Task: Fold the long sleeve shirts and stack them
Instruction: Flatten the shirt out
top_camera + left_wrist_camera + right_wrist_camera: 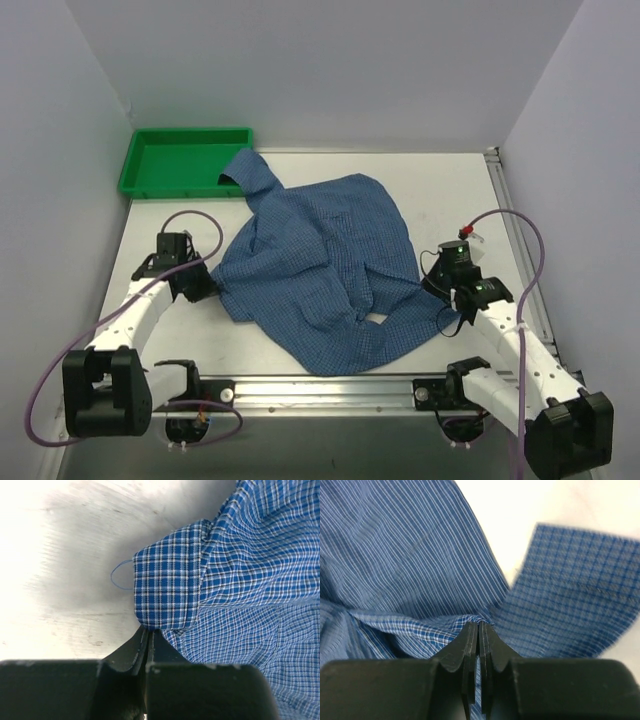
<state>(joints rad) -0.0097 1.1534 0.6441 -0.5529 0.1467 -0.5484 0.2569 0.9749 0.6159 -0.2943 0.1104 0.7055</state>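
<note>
Shirt [320, 265] lies crumpled mid-worktop [450, 190], betw. both hands. Long axis approx. diagonal: one sleeve end far-left by the green tray [185, 160], bulk toward near-right. L hand [148, 632] is at the shirt's left edge, fingers together, clamped on a cloth corner; shirt lies to its right. R hand [478, 626] is at the right edge, pinched on a fold; shirt lies to its left. Both arms low, reaching inward. Prob. next: pull apart to spread it flat.
</note>
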